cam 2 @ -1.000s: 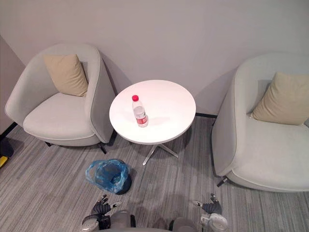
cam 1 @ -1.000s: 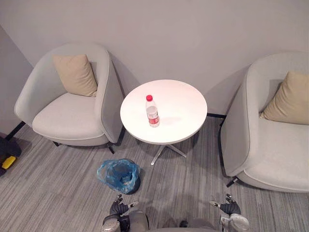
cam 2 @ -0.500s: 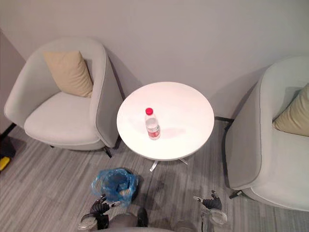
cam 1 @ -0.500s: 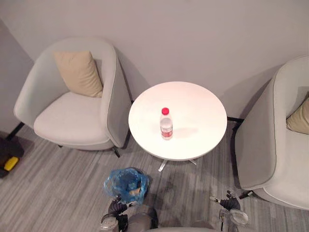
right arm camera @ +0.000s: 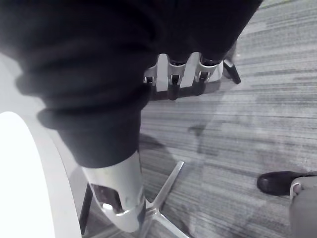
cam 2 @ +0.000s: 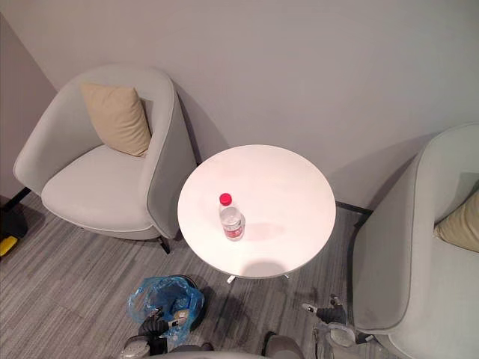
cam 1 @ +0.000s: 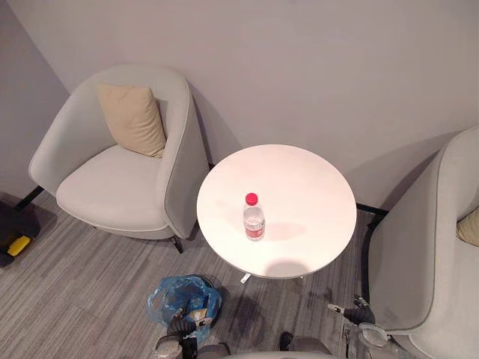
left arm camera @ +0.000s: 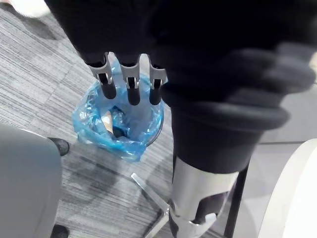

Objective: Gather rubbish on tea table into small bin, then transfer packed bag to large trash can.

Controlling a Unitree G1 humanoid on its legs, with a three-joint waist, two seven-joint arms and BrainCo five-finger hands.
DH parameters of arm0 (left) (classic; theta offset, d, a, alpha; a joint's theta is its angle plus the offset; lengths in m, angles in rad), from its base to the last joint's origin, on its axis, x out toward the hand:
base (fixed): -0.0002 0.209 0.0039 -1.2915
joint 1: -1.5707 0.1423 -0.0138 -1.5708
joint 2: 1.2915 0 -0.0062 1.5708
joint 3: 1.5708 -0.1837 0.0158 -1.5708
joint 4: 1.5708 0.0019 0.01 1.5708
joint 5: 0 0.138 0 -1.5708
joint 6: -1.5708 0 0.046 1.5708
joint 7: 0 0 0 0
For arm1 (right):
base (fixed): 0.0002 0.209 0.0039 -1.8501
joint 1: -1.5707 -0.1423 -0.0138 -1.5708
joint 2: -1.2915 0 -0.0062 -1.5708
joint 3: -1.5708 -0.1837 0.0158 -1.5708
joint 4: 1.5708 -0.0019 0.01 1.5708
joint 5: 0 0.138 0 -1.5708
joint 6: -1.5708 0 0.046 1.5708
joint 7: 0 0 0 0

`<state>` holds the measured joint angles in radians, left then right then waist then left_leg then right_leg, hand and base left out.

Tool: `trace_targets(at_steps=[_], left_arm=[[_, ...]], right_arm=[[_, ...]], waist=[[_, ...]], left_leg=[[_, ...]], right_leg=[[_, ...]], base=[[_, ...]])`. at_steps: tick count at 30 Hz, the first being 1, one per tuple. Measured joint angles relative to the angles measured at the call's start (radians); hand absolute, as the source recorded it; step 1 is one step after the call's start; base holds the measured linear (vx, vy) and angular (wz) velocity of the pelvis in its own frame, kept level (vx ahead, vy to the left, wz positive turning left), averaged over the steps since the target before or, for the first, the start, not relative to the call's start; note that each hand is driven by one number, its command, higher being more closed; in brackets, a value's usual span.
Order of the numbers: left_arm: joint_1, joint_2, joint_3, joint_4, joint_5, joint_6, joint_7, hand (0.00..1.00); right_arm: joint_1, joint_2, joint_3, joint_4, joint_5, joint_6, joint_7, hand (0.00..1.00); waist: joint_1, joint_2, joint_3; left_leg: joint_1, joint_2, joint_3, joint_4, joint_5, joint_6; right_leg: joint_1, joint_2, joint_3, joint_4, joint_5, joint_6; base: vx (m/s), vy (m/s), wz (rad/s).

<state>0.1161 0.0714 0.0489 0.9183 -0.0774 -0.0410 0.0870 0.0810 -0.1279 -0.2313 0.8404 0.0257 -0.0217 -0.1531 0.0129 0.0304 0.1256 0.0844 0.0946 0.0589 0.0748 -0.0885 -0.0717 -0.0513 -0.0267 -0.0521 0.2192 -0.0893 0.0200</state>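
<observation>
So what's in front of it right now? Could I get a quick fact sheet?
Table: round white tea table, between left armchair and right armchair
Rubbish on table: one clear bottle, red cap, upright
Small bin: on the carpet by the table, lined with a blue bag, something already inside
Left hand: open, over the bin, holding nothing
Right hand: open, low over the carpet, holding nothing
Cushion: tan, on the left armchair

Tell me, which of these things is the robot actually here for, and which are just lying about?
Part of the job: plastic bottle, white tea table, small bin with blue bag.
Just lying about: left armchair, its beige cushion, right armchair.
</observation>
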Motion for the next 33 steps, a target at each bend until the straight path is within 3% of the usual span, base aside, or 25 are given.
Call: trace_targets(at_steps=[7, 11, 21, 33], left_arm=[[0.014, 0.014, 0.0, -0.005, 0.011, 0.002, 0.0, 0.0], [0.025, 0.021, 0.0, -0.005, 0.014, 0.002, 0.0, 0.0], [0.051, 0.024, 0.0, -0.027, 0.032, -0.001, -0.001, 0.0], [0.075, 0.043, -0.011, -0.045, 0.034, -0.006, -0.02, 0.0]], right_arm=[[0.05, 0.001, 0.007, -0.246, -0.034, -0.003, 0.0, 0.0], [0.07, -0.007, 0.007, -0.433, -0.058, -0.03, 0.004, 0.0], [0.078, -0.043, 0.094, -0.588, -0.068, -0.052, 0.053, 0.0], [-0.013, -0.107, 0.257, -0.587, -0.075, -0.059, 0.09, 0.0]], waist=[[0.002, 0.001, -0.008], [0.002, -0.004, -0.018], [0.002, -0.006, -0.019], [0.005, -0.01, -0.021]], left_leg=[[0.008, -0.011, -0.003, -0.007, 0.008, 0.006], [0.019, -0.019, -0.006, -0.036, 0.029, 0.013], [0.025, -0.028, -0.028, -0.043, 0.03, 0.013], [-0.01, -0.033, -0.085, -0.073, 0.052, 0.017]], right_leg=[[0.06, 0.001, 0.001, -0.114, 0.066, 0.013], [0.083, -0.003, -0.001, -0.165, 0.096, 0.016], [0.121, -0.01, -0.015, -0.238, 0.13, 0.024], [0.116, -0.013, -0.074, -0.262, 0.129, 0.025]], base=[[-0.02, 0.026, 0.02], [-0.05, 0.018, 0.02], [-0.04, 0.007, 0.04], [0.02, -0.01, 0.14]])
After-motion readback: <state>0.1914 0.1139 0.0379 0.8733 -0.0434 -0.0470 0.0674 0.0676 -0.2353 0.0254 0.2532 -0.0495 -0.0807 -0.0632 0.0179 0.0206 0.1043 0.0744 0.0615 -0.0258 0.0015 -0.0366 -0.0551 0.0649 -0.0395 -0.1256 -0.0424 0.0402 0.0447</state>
